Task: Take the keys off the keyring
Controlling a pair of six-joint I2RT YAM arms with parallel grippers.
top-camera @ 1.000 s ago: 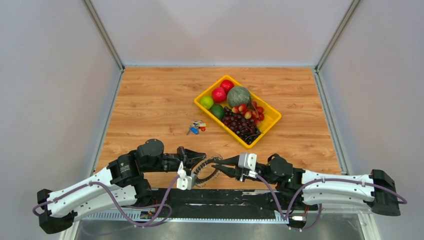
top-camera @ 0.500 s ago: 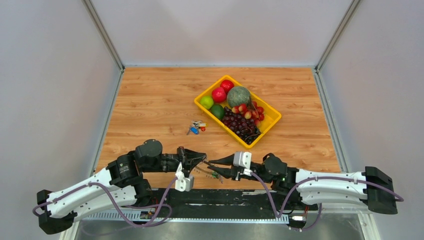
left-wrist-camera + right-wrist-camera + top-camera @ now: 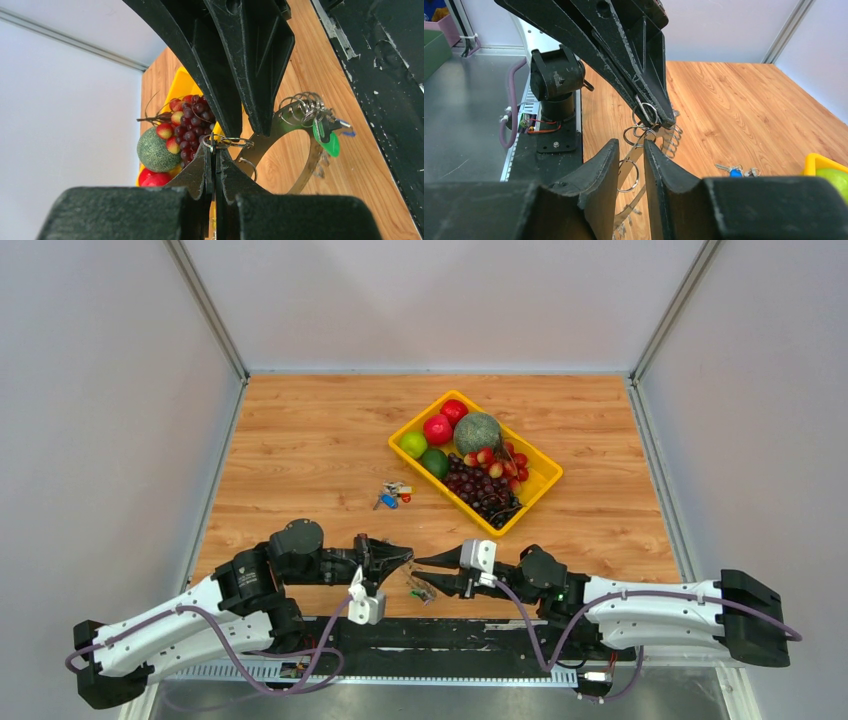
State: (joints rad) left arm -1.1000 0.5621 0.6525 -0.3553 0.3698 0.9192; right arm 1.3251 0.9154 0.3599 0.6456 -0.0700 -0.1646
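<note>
The keyring [image 3: 300, 165], a wide silver band strung with small split rings, hangs between my two grippers above the table's near edge [image 3: 422, 589]. The green-capped key [image 3: 327, 144] hangs on its right side, and a bit of the blue-capped key [image 3: 348, 133] shows beside it. My left gripper [image 3: 216, 146] is shut on a small split ring of the keyring. My right gripper [image 3: 631, 145] faces it tip to tip. Its jaws stand a narrow gap apart, and the keyring's band [image 3: 644, 150] runs between them without being clamped.
A small loose bunch with blue and red caps [image 3: 393, 494] lies mid-table, also in the right wrist view [image 3: 736, 171]. A yellow tray [image 3: 548, 483] with grapes, a melon and other fruit stands behind it. The black base plate [image 3: 450, 635] lies under the grippers.
My right gripper has moved left, closer to the left gripper. The keyring, spread flat between them a second ago, now hangs down edge-on in a tighter bunch.
</note>
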